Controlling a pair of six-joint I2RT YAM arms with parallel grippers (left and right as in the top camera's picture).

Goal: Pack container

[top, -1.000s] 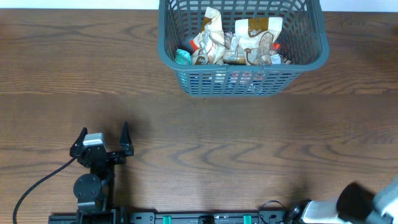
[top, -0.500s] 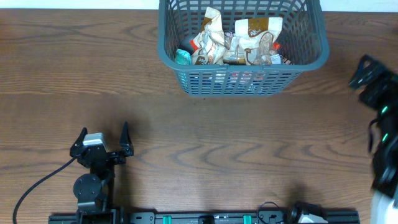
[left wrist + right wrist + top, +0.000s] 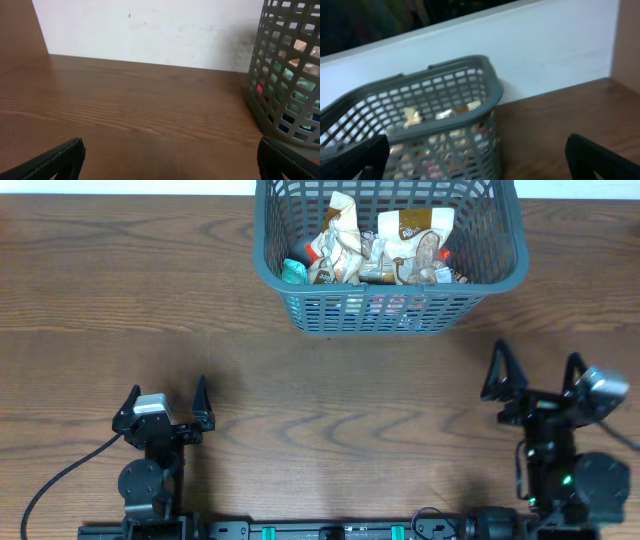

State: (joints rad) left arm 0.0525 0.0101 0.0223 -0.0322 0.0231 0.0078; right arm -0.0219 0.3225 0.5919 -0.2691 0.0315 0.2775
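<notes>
The container (image 3: 500,275) is a dark grey lattice basket at the far middle of the table, with several snack packets (image 3: 385,245) inside. It also shows at the right edge of the left wrist view (image 3: 287,85) and in the right wrist view (image 3: 420,100), blurred. My left gripper (image 3: 167,402) rests open near the front left, far from the container, nothing between its fingers. My right gripper (image 3: 537,372) is open at the front right, below the container's right end, holding nothing.
The brown wooden table (image 3: 300,380) stretches between the grippers and the basket. A white wall (image 3: 150,30) stands behind the table's far edge. A black cable (image 3: 60,475) trails from the left gripper.
The right arm has swung from the front right corner, past the right edge, and is still moving at the front right with fingers pointing at the basket. The left arm has stayed still.
</notes>
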